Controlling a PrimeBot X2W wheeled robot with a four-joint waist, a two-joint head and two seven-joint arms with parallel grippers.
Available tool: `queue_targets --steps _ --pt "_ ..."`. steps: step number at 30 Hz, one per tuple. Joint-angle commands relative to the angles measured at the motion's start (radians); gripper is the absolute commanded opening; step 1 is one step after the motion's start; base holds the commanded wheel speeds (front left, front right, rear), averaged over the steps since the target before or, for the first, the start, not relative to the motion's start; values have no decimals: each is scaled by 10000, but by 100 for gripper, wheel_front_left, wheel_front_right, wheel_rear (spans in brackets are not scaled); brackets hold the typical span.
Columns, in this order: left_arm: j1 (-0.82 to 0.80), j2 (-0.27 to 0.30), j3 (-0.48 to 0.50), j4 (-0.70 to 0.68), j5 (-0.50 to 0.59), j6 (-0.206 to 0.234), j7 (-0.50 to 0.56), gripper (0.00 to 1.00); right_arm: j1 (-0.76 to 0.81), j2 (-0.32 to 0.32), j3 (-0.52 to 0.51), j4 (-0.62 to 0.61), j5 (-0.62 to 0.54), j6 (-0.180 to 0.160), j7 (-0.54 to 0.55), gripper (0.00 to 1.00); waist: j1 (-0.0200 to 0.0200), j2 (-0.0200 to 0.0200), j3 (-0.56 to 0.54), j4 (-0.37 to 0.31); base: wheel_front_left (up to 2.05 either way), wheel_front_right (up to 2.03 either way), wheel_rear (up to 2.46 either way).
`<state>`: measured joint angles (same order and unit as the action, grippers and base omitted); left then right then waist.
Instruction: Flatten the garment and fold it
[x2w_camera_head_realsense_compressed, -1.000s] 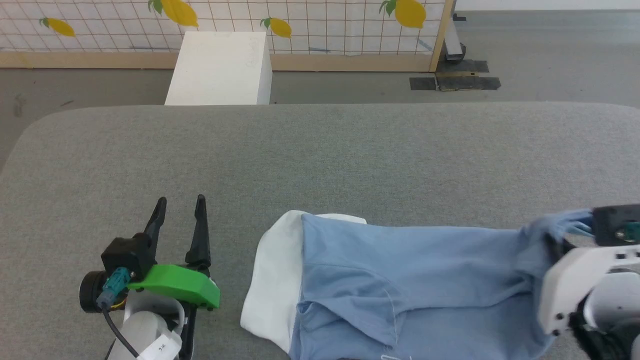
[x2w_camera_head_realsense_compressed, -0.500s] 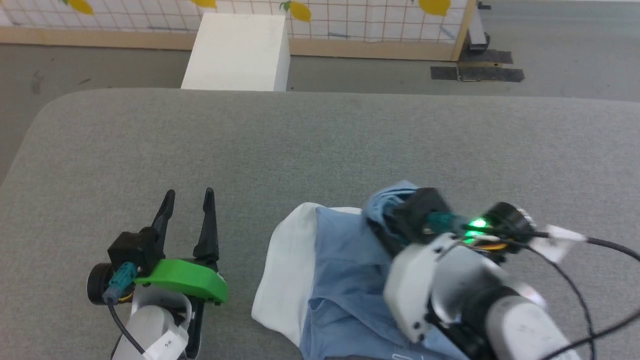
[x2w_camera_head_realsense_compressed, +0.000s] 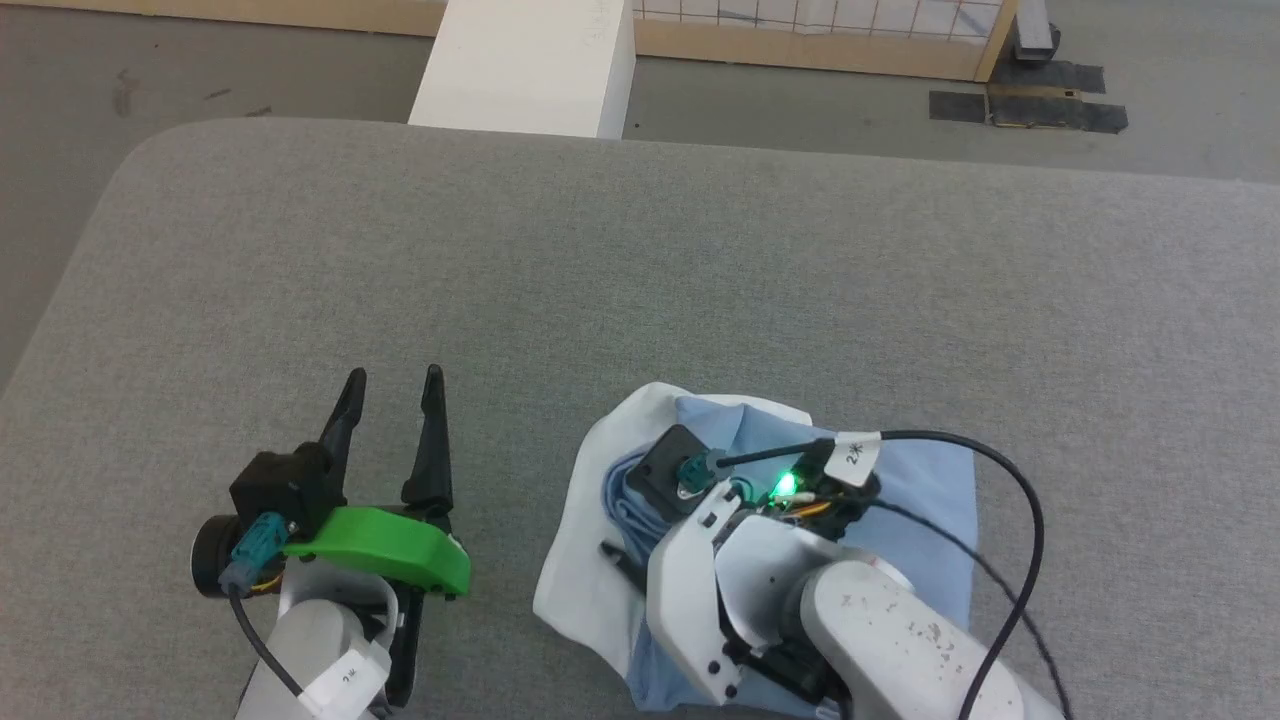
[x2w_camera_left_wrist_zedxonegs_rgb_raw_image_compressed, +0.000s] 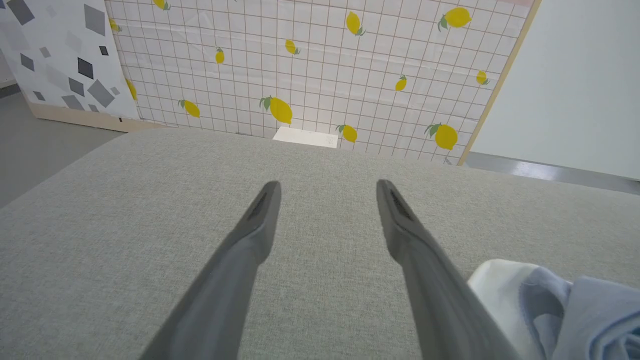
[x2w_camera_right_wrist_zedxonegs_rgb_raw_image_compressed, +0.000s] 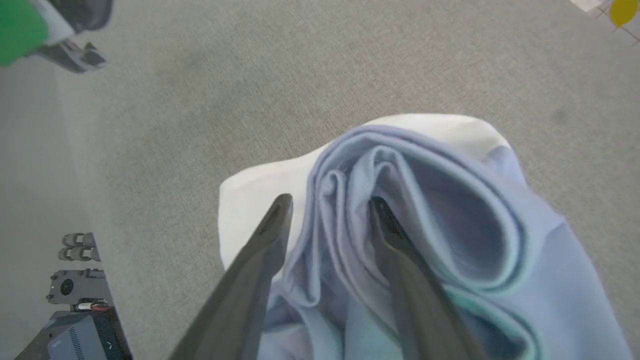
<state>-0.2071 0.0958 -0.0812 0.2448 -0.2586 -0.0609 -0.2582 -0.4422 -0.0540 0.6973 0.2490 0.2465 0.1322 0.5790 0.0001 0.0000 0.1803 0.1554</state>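
The garment (x2w_camera_head_realsense_compressed: 930, 500), a light blue T-shirt with its white inner fabric (x2w_camera_head_realsense_compressed: 585, 580) showing at the left, lies doubled over on the grey table (x2w_camera_head_realsense_compressed: 300, 250). My right wrist (x2w_camera_head_realsense_compressed: 760, 560) hangs over it. In the right wrist view my right gripper (x2w_camera_right_wrist_zedxonegs_rgb_raw_image_compressed: 330, 202) has its fingers apart, with loose bunched folds of the garment (x2w_camera_right_wrist_zedxonegs_rgb_raw_image_compressed: 450, 210) between and around them. One fingertip (x2w_camera_head_realsense_compressed: 612, 552) shows above the white fabric. My left gripper (x2w_camera_head_realsense_compressed: 392, 375) hangs open and empty over bare table left of the garment; its fingers (x2w_camera_left_wrist_zedxonegs_rgb_raw_image_compressed: 260, 215) stand wide apart, with the garment's edge (x2w_camera_left_wrist_zedxonegs_rgb_raw_image_compressed: 505, 285) at lower right.
A white box (x2w_camera_head_realsense_compressed: 530, 65) stands on the floor beyond the table's far edge. A lemon-patterned panel (x2w_camera_left_wrist_zedxonegs_rgb_raw_image_compressed: 300, 65) rises behind it. Dark equipment (x2w_camera_right_wrist_zedxonegs_rgb_raw_image_compressed: 75, 300) sits on the floor past the table's near edge. Bare grey table stretches ahead and to the right.
The head camera has tilted down. My right gripper carried the garment's right end leftward over the rest, doubling it, and its jaws have parted. The left arm has not moved.
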Motion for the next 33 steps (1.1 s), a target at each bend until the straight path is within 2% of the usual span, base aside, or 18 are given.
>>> queue_targets --steps 1,5,11,16,20,26,29,33 --pt "-187 -59 4 28 160 -62 -36 100 -127 31 121 94 449 -15 -144 100 -1 0 27 22 0 0 0" --pt "-138 -88 84 84 194 -78 -36 100 -145 34 458 -29 1572 -15 -532 100 -1 0 -38 -76 0 0 0" --pt "5 -71 224 135 246 -98 -36 100 148 36 -101 -1443 2634 -15 -2385 100 -1 0 -328 -366 0 0 0" --pt "190 -41 315 146 269 -127 -36 100 1211 36 -2260 -2933 2005 -15 -4818 100 -1 0 -655 -620 0 0 0" --pt "356 -23 327 99 314 -139 -36 100 2596 36 -4110 -3622 1374 -15 -5850 100 -1 0 -866 -790 0 0 0" --pt "443 -13 312 -16 367 -168 -36 100 4348 37 -6266 -3396 1143 -15 -5808 100 -1 0 -1000 -944 0 0 0" --pt "428 -7 298 -30 383 -194 -36 100 4766 37 -6859 -3016 1305 -15 -5495 100 -1 0 -1003 -968 0 0 0" --pt "399 -22 259 -42 402 -226 -36 100 4971 37 -7056 -2275 1653 -15 -4697 100 -1 0 -964 -957 0 0 0"
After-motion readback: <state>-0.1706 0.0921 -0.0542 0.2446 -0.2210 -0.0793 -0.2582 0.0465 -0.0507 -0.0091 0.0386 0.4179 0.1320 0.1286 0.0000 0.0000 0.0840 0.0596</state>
